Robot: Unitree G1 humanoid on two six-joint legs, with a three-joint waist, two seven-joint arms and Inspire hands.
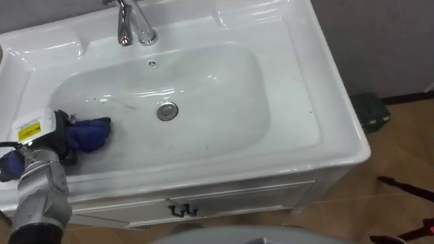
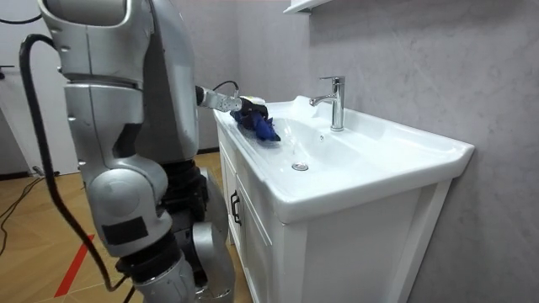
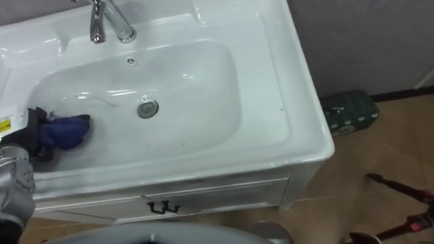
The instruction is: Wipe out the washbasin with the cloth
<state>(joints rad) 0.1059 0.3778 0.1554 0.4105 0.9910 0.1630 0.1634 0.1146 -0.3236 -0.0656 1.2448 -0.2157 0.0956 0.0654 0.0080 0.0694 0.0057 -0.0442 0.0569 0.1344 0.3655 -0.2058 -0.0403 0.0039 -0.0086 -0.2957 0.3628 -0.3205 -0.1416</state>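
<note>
your left hand (image 1: 62,135) sits at the left end of the white ceramic basin (image 1: 298,81), low against the inner wall. its dark fingers look curled round a crumpled blue cloth (image 1: 91,133). the wad hides the fingertips, so take that grip as likely rather than certain. the cloth touches the sloping left side of the bowl, well left of the round metal drain (image 1: 167,110) and nearer to you than the chrome faucet (image 1: 132,27).

judging by where the cloth lies, most of the bowl is not yet wiped. faint thin streaks (image 1: 122,103) show on the floor between the cloth and the drain, so aim your first pass there.

to do this step well:
- press the cloth down so it flattens. bunched as it is, only a small patch meets the porcelain.
- sweep right across the floor toward the drain in overlapping strokes, then work the far wall under the faucet.
- hold the wrist low so the cloth, not the hand, rubs the glaze.
- mind the spout when you reach the far side.

in the room view you stand in front of the white cabinet (image 2: 337,252). the right end of the bowl may need a sidestep rather than a stretch.
</note>
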